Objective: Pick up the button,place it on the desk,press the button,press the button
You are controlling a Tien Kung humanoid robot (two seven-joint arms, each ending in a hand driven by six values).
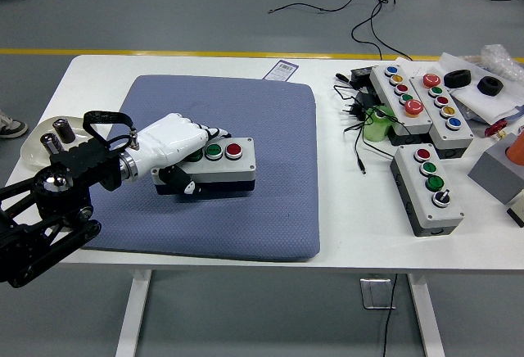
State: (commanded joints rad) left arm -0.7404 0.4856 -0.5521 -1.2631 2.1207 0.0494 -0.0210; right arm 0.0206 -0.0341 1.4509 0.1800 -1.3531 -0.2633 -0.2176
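Observation:
A grey button box [225,164] with a green button [214,151] and a red button [234,150] lies on the blue mat [254,210], left of its middle. My left hand [176,160], white with a black arm behind it, is shut on the box's left end, fingers over the top and thumb against the front side. I cannot tell whether the box rests on the mat or hangs just above it. My right hand is not in view.
Three more button boxes stand on the white table at the right: two long ones [399,95] [446,111] and a shorter one [430,185]. Black cables [356,119] and a green object [377,126] lie between them and the mat. A plate [37,148] sits at the left edge.

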